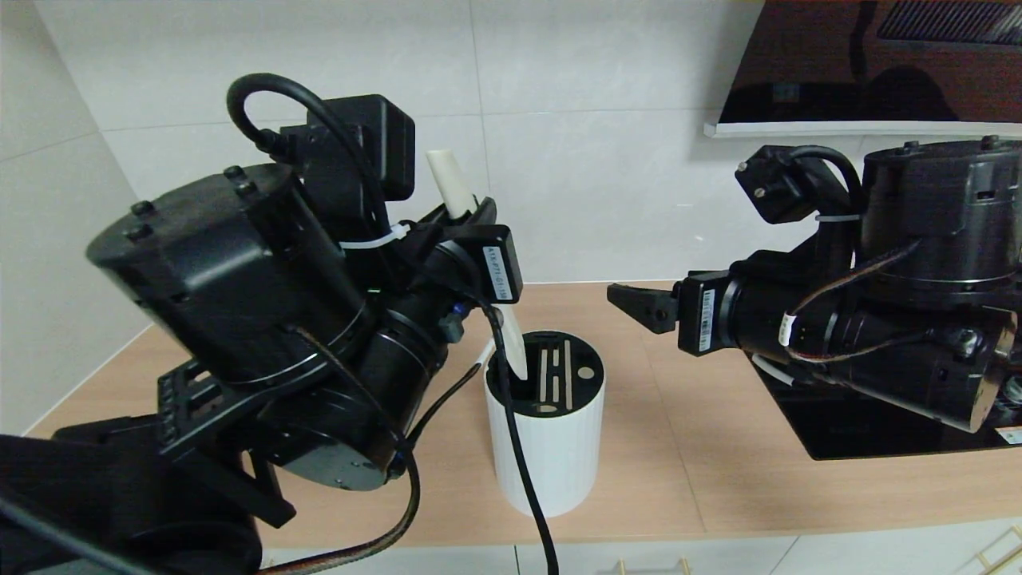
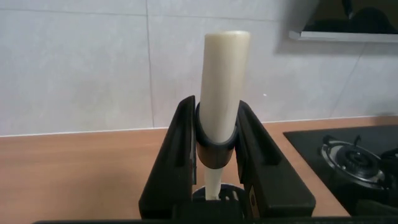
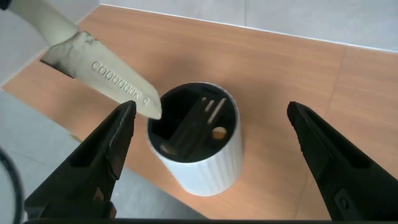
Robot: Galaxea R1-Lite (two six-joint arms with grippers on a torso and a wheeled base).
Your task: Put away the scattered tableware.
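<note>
A knife point(image 1: 513, 345) with a cream handle and a pale blade is held tip down, leaning a little, with the handle end toward 12 o'clock in the head view. The left gripper point(image 1: 469, 217) has its two black fingers point(image 2: 180, 146) clamped on the handle above where it meets the blade, so the handle end stands up above them. Below it, on the wooden counter point(image 1: 703, 447), is a white ribbed holder point(image 1: 551, 447) with a black top cut into narrow slots, a round hole and a larger opening. The blade tip is at the 10 o'clock edge of that top, over the larger opening; I cannot tell if it is past the rim. At about 2 o'clock from the holder, the right gripper point(image 3: 210, 112) hangs above the counter with its fingers point(image 3: 109, 149) spread wide apart, holding nothing and clear of both holder and knife. A black stove point(image 1: 846, 431) is set into the counter at 3 o'clock from the holder, partly under the right arm. A dark hood point(image 1: 862, 64) hangs on the tiled wall point(image 1: 607, 176) at 1 o'clock.
</note>
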